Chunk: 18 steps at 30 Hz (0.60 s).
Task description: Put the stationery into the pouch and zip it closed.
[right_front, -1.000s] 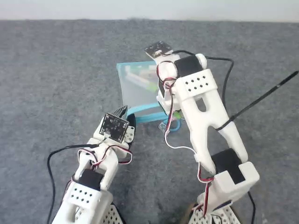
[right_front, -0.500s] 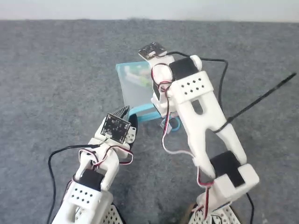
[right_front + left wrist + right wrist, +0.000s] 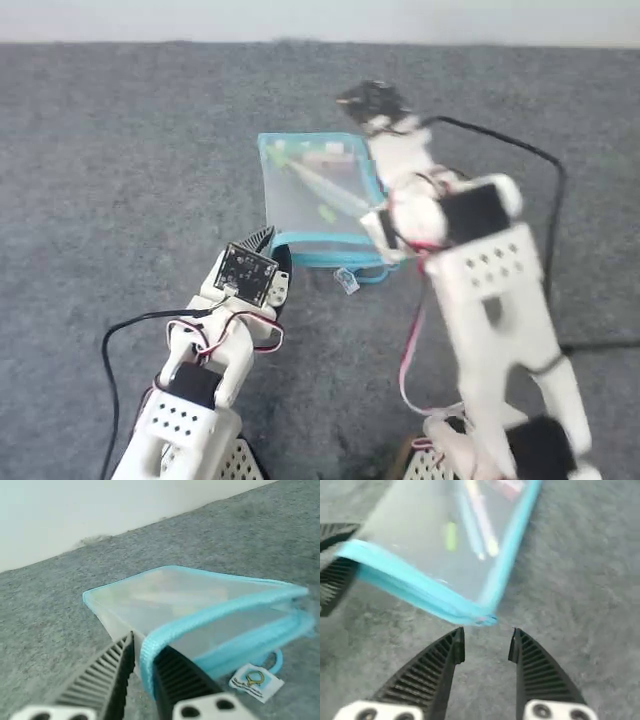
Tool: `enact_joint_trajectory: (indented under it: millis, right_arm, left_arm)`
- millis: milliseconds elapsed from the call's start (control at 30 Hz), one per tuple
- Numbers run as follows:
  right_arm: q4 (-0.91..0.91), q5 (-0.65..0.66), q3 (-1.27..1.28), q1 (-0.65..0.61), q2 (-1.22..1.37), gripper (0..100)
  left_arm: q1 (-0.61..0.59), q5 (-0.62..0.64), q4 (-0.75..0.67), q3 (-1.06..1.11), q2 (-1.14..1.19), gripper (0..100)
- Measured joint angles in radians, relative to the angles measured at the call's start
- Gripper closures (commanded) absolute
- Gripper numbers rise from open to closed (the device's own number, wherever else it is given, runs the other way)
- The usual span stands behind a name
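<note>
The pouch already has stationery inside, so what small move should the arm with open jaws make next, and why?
Probably ease the right gripper forward so its open jaws close on the pouch's blue corner just ahead of them. The left gripper pins the other end of that zip edge, and the stationery lies inside, so only zipping seems left.

Grey carpet [image 3: 110, 160], pale wall [image 3: 300, 18]
The fuzzy carpet covers the whole tabletop; the wall strip runs along its 12 o'clock edge.
</note>
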Motion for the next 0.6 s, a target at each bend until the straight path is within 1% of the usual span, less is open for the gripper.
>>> enact_joint_trajectory:
  millis: [267, 367, 467, 600]
  right_arm:
    - [-0.227, 0.0, 0.482, 0.124, -0.319, 85.4]
    - [-0.288, 0.0, 0.615, 0.144, -0.362, 85.5]
    - [-0.344, 0.0, 0.695, 0.146, -0.365, 85.5]
    - [-0.404, 0.0, 0.75, 0.144, -0.359, 85.5]
  left_arm:
    - [-0.155, 0.0, -0.021, 0.0, 0.0, 99]
    - [-0.158, 0.0, -0.025, 0.0, 0.0, 99]
    - [-0.158, 0.0, -0.025, 0.0, 0.0, 99]
    - [-0.081, 0.0, -0.005, 0.0, 0.0, 99]
